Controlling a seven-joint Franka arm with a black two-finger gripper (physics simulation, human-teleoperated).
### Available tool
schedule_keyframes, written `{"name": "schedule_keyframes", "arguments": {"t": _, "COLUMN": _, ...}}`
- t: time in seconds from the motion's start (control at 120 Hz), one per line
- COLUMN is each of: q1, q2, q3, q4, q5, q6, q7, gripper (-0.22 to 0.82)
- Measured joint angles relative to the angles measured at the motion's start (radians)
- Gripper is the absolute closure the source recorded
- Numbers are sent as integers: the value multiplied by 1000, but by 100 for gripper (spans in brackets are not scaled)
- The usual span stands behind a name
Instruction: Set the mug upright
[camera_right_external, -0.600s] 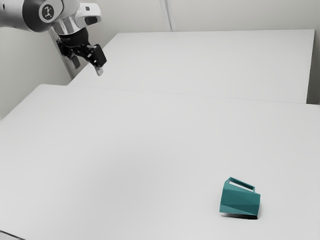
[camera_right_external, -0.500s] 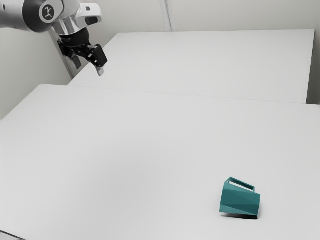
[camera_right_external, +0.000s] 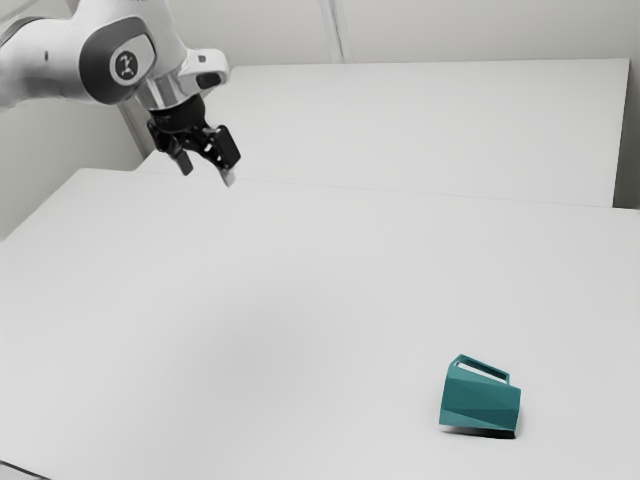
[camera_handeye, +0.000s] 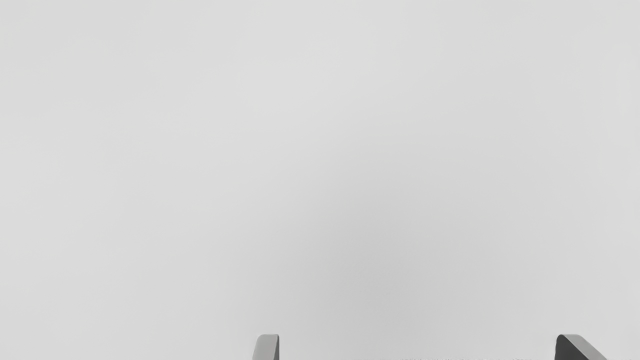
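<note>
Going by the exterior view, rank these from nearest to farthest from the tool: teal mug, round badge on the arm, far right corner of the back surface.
Measured across the exterior view from the tool:
1. Round badge: on the arm, up and left.
2. Teal mug: down and right, on the front table.
3. Back surface's corner: upper right.

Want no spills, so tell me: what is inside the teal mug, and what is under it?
Under the teal mug is the white table, with dark shadow along the mug's lower edge; the spot directly beneath is covered. Its wall hides the inside, so contents cannot be told.
</note>
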Motion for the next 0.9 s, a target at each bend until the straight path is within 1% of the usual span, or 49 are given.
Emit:
{"name": "schedule_keyframes", "arguments": {"t": 0.108, "q1": 0, "q2": 26, "q3": 0, "q4": -76, "q5": -175, "q6": 23, "q7": -8, "gripper": 0}}
{"name": "schedule_keyframes", "arguments": {"t": 0.208, "q1": -1, "q2": 66, "q3": -1, "q4": -106, "q5": -314, "q6": 41, "q7": -26, "gripper": 0}}
{"name": "schedule_keyframes", "arguments": {"t": 0.308, "q1": -2, "q2": 98, "q3": -4, "q4": -169, "q5": -449, "q6": 55, "q7": -42, "gripper": 0}}
{"name": "schedule_keyframes", "arguments": {"t": 0.442, "q1": 24, "q2": 158, "q3": -54, "q4": -199, "q5": -546, "q6": 66, "q7": -64, "gripper": 0}}
{"name": "schedule_keyframes", "arguments": {"t": 0.617, "q1": -8, "q2": 219, "q3": -119, "q4": -228, "q5": -656, "q6": 89, "q7": -90, "gripper": 0}}
{"name": "schedule_keyframes", "arguments": {"t": 0.9, "q1": -87, "q2": 280, "q3": -166, "q4": -277, "q5": -840, "q6": 160, "q7": -119, "gripper": 0}}
